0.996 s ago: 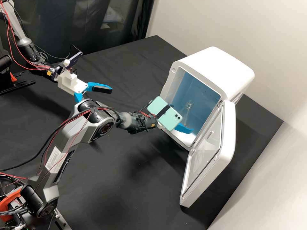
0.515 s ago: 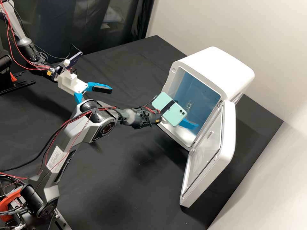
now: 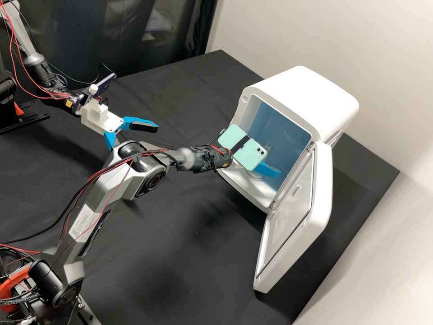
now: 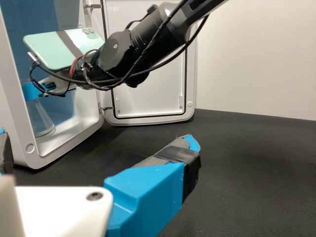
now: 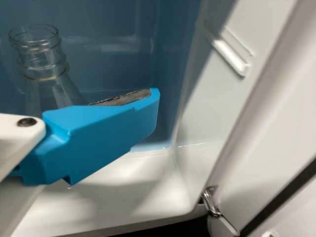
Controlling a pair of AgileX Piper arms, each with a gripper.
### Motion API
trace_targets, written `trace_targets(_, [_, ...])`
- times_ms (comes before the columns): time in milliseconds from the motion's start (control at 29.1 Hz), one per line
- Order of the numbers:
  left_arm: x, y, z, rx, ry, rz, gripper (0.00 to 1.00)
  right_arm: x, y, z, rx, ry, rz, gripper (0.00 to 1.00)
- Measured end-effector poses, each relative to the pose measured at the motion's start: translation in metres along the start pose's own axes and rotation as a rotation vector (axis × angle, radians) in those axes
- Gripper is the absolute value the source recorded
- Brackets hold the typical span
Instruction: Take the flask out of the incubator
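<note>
Over the last second the right arm had pushed forward from the middle of the high view toward the right. Its tool point(image 3: 265, 166) passed the lip of the open incubator point(image 3: 311, 97) and went into the blue chamber, and the mint-green phone point(image 3: 242, 153) strapped to its wrist now sat across the opening rather than in front of it. The door point(image 3: 300, 212) hung wide at the lower right and had not shifted. The flask point(image 5: 42, 69) stood upright on the chamber floor toward the back, at the upper left of the right wrist view. One blue finger point(image 5: 101, 126) lay just in front of it and lower, with its grey pad bare and nothing pressed against it. The tool was therefore spread and empty (its second finger was hidden, so how wide I could not tell). The left tool point(image 3: 129, 131) had stayed at the upper left of the high view, above the table point(image 3: 189, 253), its fingers well apart and holding nothing. The approach looked nearly done, but the glass was not yet between the pads, so the grasp and the withdrawal were both still to come.
</note>
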Motion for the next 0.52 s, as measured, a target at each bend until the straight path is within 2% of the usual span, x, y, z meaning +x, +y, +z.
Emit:
trace_targets(172, [0.0003,-0.0008,0.0012,0.0,-0.004,-0.003,1.0,0.0047,0.0004,-0.0045,-0.005,-0.006,-0.016,1.0])
trace_targets(412, [0.0003,-0.0008,0.0012,0.0,-0.004,-0.003,1.0,0.0063,0.0066,-0.0112,0.0,0.004,0.001,1.0])
trace_targets(447, [0.0003,-0.0008,0.0012,0.0,-0.004,-0.003,1.0,0.0066,0.0062,-0.0109,-0.001,0.003,0.0,0.0])
trace_targets(515, [0.0003,-0.0008,0.0012,0.0,-0.004,-0.003,1.0,0.0082,0.0051,-0.0102,0.003,0.001,0.0,0.0])
